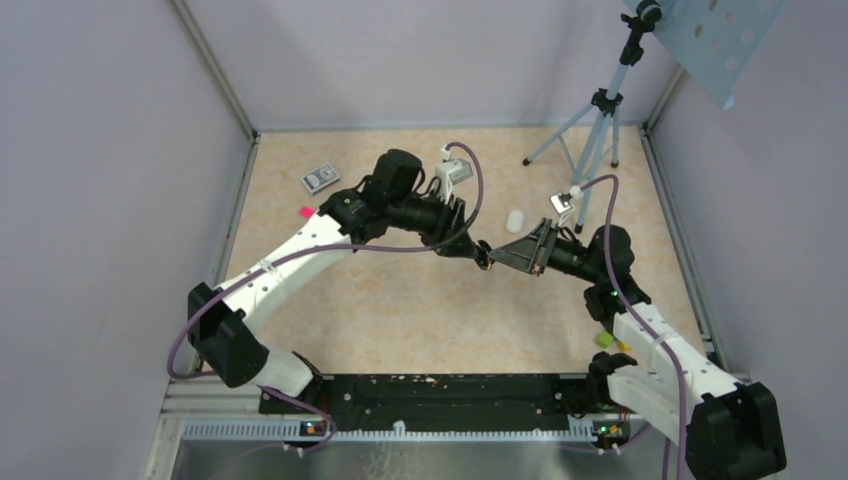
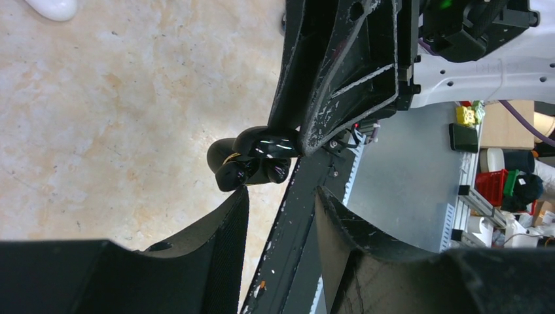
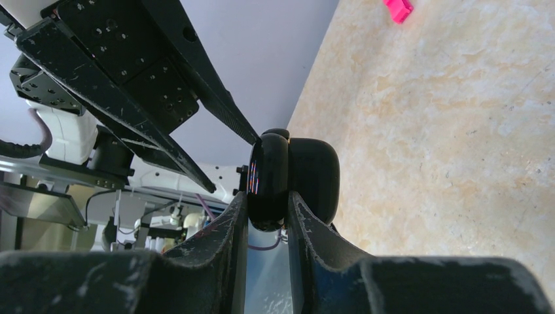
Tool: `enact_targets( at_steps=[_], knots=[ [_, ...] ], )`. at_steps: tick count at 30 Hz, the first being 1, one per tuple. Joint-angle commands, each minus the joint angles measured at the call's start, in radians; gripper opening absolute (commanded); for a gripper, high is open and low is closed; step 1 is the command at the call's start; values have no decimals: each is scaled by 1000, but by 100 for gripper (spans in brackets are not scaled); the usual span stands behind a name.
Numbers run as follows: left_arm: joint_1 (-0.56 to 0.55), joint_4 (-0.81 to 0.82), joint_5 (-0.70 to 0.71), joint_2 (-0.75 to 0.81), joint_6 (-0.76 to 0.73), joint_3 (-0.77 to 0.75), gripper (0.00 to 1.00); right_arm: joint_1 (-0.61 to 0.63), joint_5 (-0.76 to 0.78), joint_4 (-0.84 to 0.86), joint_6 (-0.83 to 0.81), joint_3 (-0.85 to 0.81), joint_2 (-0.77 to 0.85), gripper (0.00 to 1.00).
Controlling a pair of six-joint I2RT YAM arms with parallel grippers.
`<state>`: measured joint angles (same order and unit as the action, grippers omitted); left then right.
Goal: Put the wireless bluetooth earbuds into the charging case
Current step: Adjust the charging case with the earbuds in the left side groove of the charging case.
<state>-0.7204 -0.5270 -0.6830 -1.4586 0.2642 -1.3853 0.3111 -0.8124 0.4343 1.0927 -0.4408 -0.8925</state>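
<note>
The charging case point(image 3: 288, 176), glossy black with its lid hinged open, hangs above the table between the pads of my right gripper point(image 3: 267, 196), which is shut on it. In the left wrist view two dark glossy rounded lumps lie in the open charging case point(image 2: 252, 160). I cannot tell whether they are the earbuds. My left gripper point(image 2: 281, 193) faces the case with its jaws apart and nothing between them. One of its fingertips point(image 2: 243, 191) rests right against the case's lower edge. From above, the left gripper point(image 1: 481, 254) and the right gripper point(image 1: 499, 257) meet tip to tip at mid-table.
A white pill-shaped object point(image 1: 514, 220) lies on the table just behind the grippers and shows again point(image 2: 52, 6) in the left wrist view. A small pink piece point(image 1: 305, 211), a grey box point(image 1: 320, 178) and a tripod point(image 1: 590, 130) stand further back. Walls close in on three sides.
</note>
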Motion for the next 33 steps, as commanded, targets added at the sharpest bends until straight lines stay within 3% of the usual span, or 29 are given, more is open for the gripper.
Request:
enact_targets(
  at_steps=[1,12,33],
  knots=[
    [-1,10,-51,-4,13,-1,47,-6,2,55,-13,-22,0,0],
    [1,49,215,77,-28,19,52,-6,0,61,-11,-26,-7,0],
    [1,42,-2,-4,-10,16,51,-7,-1,52,-16,-33,-13,0]
  ],
)
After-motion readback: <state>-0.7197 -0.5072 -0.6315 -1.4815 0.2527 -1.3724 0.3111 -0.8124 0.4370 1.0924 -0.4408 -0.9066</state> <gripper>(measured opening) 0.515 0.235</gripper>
